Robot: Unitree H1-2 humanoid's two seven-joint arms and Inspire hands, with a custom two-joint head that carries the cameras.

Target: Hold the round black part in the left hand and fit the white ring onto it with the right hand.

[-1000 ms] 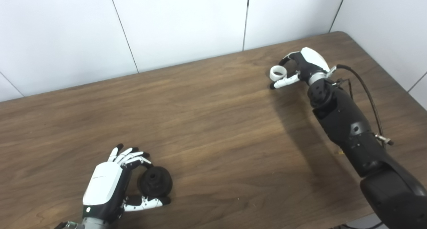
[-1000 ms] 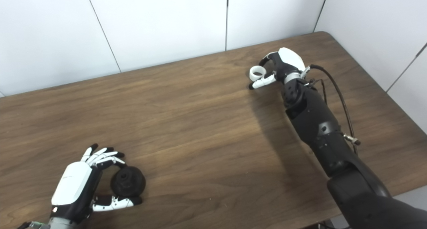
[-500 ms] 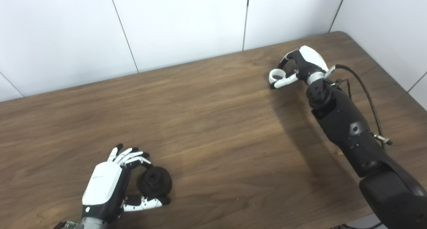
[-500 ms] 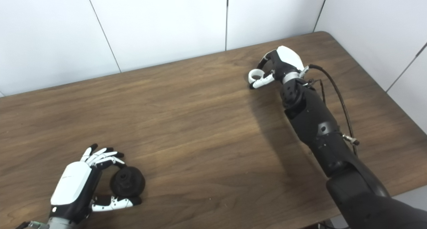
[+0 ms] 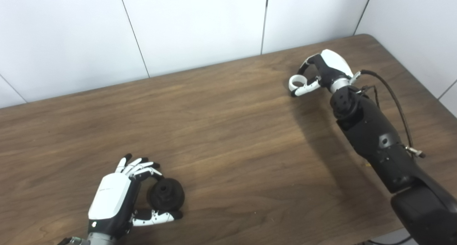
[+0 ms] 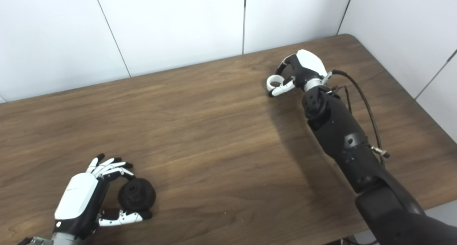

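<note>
The round black part (image 5: 166, 194) lies on the wooden table (image 5: 228, 105) near its front left. My left hand (image 5: 114, 198) is curled around it, fingers (image 5: 142, 168) against its far side and the thumb along its near side. The white ring (image 5: 291, 83) is at the back right, pinched between the fingers and thumb of my right hand (image 5: 323, 71), just above the table and tilted. The two hands are far apart. The same shows in the right eye view, with the ring (image 6: 268, 83) and the black part (image 6: 137, 194).
White wall panels stand along the table's far and right edges. A black cable (image 5: 396, 102) loops beside the right forearm. The table's rounded back right corner (image 5: 367, 36) is just behind the right hand.
My right hand has closed its fingers on the white ring, and the ring has tilted and dropped slightly. The left hand and black part have not moved. The camera shifted a little.
</note>
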